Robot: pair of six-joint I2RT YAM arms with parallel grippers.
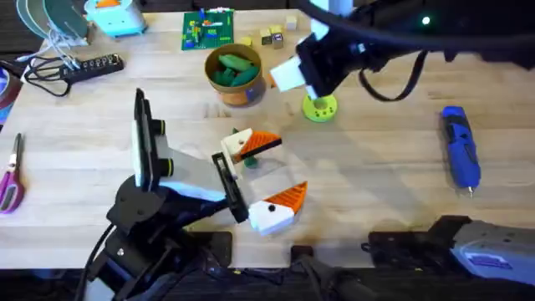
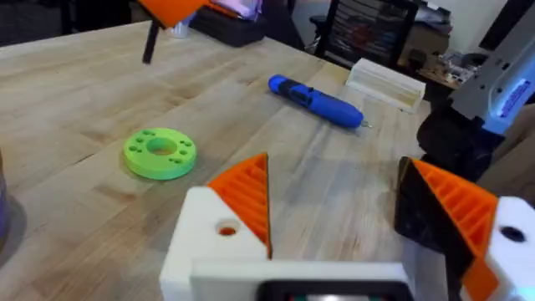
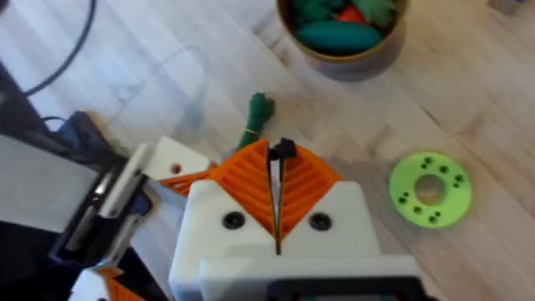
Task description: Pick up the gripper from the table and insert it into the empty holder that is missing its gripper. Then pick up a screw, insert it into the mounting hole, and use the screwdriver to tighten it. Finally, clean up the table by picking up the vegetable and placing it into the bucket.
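Observation:
My right gripper (image 3: pixel 277 155) hangs above the table with its orange pads shut on a small black screw (image 3: pixel 285 149); its orange tips (image 2: pixel 171 8) also show in the left wrist view. My left gripper (image 1: pixel 280 171) rests low, open, with nothing between its white-and-orange fingers. One white finger block has a round hole (image 2: pixel 226 227). I cannot tell the task's gripper and holder from these finger parts. The dark green vegetable (image 3: pixel 257 113) lies on the wood by the left fingers. The bucket (image 1: pixel 235 90) holds green toys. The blue screwdriver (image 1: pixel 460 146) lies at the right.
A flat green disc (image 1: pixel 320 109) lies beside the bucket. At the back are a green brick plate (image 1: pixel 209 29), small wooden blocks (image 1: pixel 272 35) and a power strip (image 1: pixel 84 67). Scissors (image 1: pixel 10 176) lie at the left edge.

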